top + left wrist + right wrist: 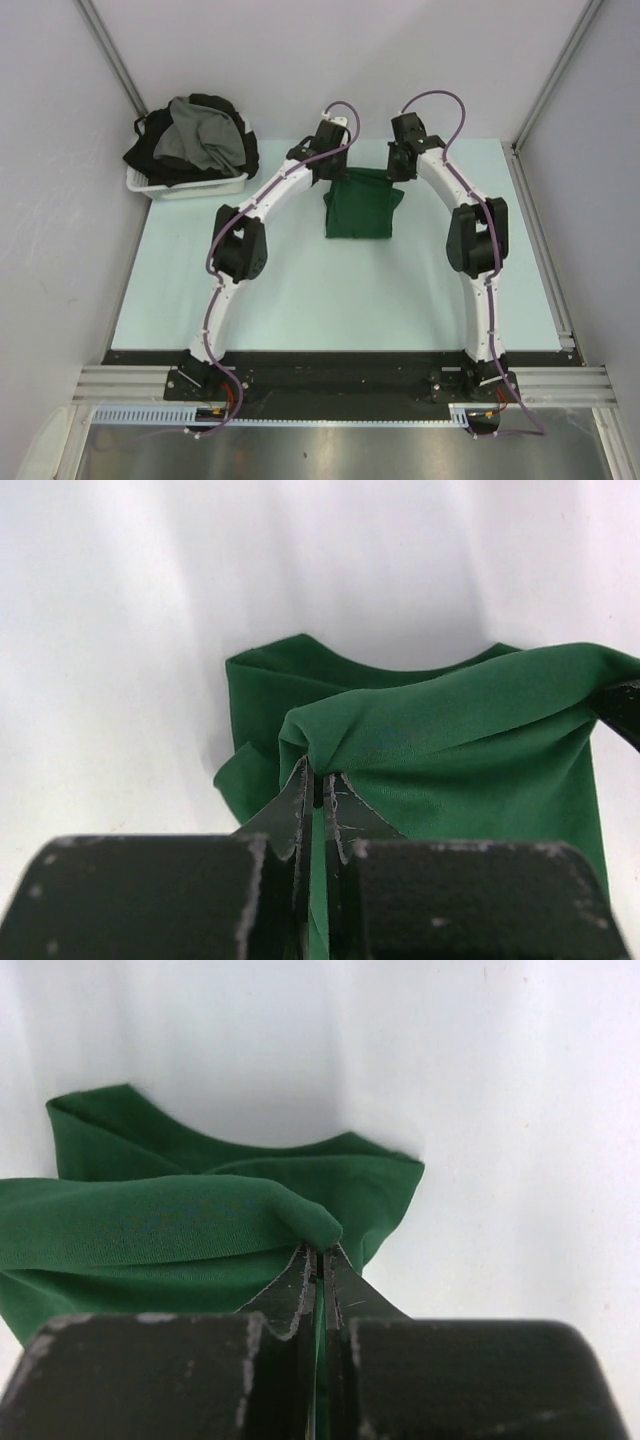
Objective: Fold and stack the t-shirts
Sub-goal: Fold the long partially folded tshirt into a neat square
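A dark green t-shirt (pixel 361 207) lies partly folded on the pale table, between my two arms at the far middle. My left gripper (pixel 331 160) is shut on its far left edge; in the left wrist view the green cloth (pixel 450 740) bunches at the pinched fingertips (pixel 322 777). At the far right edge my right gripper (pixel 401 160) is shut on it too, with a fold of cloth (pixel 180 1225) pinched at the tips (pixel 320 1250). The held edge hangs lifted over the lower layer. More t-shirts, grey (pixel 205 135) and black (pixel 150 160), are heaped in the basket.
A white plastic basket (pixel 190 186) stands at the far left corner of the table. Grey walls with metal rails close in the table on the left, right and back. The arm bases sit on a black rail at the near edge.
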Motion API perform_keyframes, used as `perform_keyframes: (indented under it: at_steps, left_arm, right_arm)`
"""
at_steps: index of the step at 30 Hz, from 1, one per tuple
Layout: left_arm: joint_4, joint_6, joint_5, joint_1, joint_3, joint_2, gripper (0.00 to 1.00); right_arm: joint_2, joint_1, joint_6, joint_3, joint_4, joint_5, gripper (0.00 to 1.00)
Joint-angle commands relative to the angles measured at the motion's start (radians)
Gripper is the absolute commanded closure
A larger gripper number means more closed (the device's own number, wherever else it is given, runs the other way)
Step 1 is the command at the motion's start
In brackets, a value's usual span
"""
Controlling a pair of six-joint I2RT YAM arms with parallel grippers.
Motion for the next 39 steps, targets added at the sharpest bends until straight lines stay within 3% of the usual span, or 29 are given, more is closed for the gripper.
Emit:
perform_keyframes:
  at_steps: [1,12,28,30,32,33,35,36,39]
  left_arm:
    - [0.019,-0.01,-0.068,0.053,0.051,0.024,1.0]
    - [-0.002,-0.01,-0.068,0.059,0.041,0.052,1.0]
    - [0.009,-0.022,-0.039,0.08,0.025,0.061,1.0]
    - [0.01,-0.022,-0.036,0.08,0.024,0.059,0.94]
    - [0.01,-0.02,-0.039,0.08,0.021,0.059,0.86]
    - [0.012,-0.019,-0.04,0.08,0.018,0.056,0.79]
    - [0.01,-0.017,-0.048,0.08,0.013,0.052,0.75]
    - [0.01,-0.014,-0.051,0.08,0.012,0.047,0.71]
    - [0.01,-0.01,-0.072,0.08,-0.002,0.036,0.66]
  right_arm:
    - [0.054,-0.057,-0.048,0.064,-0.026,0.12,1.0]
    - [0.206,-0.063,-0.088,0.243,-0.006,0.096,1.0]
    - [0.257,-0.085,-0.09,0.308,0.098,0.067,1.0]
    - [0.263,-0.085,-0.088,0.306,0.095,0.058,1.0]
    - [0.265,-0.085,-0.086,0.288,0.092,0.062,0.7]
    - [0.261,-0.085,-0.088,0.282,0.093,0.062,0.63]
    - [0.255,-0.085,-0.09,0.265,0.103,0.076,0.42]
    - [0.252,-0.085,-0.094,0.253,0.109,0.082,0.27]
    - [0.24,-0.085,-0.105,0.243,0.13,0.105,0.01]
